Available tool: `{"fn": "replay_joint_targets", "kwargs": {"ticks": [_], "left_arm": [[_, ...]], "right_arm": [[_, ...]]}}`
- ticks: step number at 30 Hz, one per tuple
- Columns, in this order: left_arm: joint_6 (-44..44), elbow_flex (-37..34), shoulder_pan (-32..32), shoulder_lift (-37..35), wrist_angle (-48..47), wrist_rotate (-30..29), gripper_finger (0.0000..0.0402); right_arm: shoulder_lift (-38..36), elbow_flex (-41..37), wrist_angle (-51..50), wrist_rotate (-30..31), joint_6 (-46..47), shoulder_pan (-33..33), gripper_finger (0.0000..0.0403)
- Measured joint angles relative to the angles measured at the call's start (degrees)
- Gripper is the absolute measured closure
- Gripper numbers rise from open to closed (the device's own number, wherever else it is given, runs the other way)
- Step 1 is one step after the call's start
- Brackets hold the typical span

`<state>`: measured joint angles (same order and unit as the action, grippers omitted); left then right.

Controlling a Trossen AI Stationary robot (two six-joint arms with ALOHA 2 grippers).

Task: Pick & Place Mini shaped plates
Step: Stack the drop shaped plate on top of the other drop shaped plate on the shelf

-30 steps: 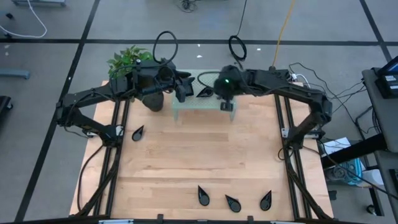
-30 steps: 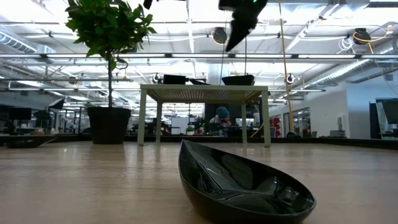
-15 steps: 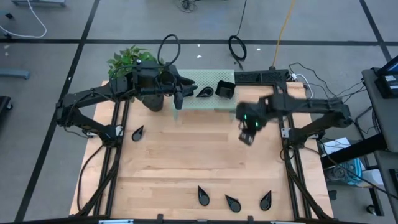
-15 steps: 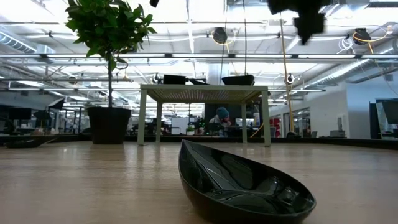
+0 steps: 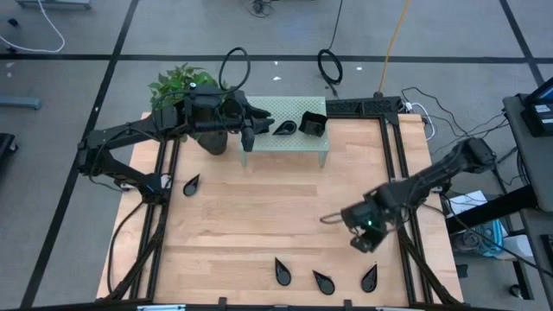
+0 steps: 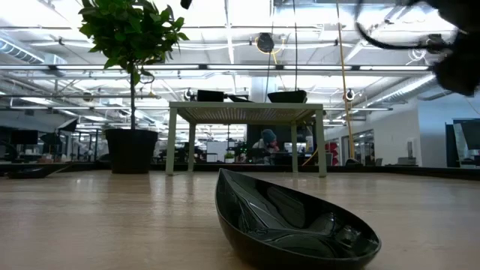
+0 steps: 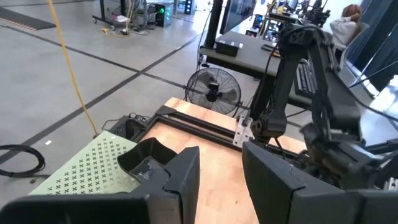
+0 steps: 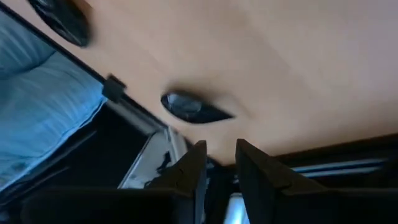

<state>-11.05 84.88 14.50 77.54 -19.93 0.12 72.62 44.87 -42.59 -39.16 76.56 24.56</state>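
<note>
Three black teardrop plates (image 5: 282, 270), (image 5: 324, 281), (image 5: 370, 276) lie along the table's near edge, and a fourth (image 5: 191, 184) lies near the left edge. A teardrop plate (image 5: 283, 129) and a wavy-edged square plate (image 5: 313, 124) sit on a pale green perforated stand (image 5: 263, 111) at the far edge. My right gripper (image 5: 363, 239) hangs open and empty above the near right of the table. In its wrist view (image 8: 217, 165) a teardrop plate (image 8: 193, 107) lies beyond the fingers. My left gripper (image 7: 221, 180) waits open by the stand's left end, with the wavy plate (image 7: 146, 163) ahead of it.
A potted plant (image 5: 186, 86) stands at the far left corner beside the left arm. In the low view, one teardrop plate (image 6: 292, 225) fills the foreground and the stand (image 6: 247, 112) rises behind it. Black frame rails (image 5: 402, 199) run along both sides of the table.
My right gripper has swung from above the stand at the far edge toward the near right of the table, ending above the near-edge teardrop plates. The wavy plate stays on the stand.
</note>
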Motion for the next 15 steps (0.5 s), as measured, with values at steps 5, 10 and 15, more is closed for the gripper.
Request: {"fn": "replay_joint_targets", "kwargs": {"ticks": [5,10,15], "left_arm": [[-1.4,0.0,0.0,0.0,0.0,0.0,0.0277],[-1.6,0.0,0.0,0.0,0.0,0.0,0.0277],[-4.2,0.0,0.0,0.0,0.0,0.0,0.0277]], "right_arm": [[0.0,-7.8,20.2,0.1,14.4,7.9,0.0327],[0.0,-13.0,34.0,1.0,27.2,13.7,0.0327],[0.0,-14.2,34.7,6.6,31.3,17.5,0.0327]]}}
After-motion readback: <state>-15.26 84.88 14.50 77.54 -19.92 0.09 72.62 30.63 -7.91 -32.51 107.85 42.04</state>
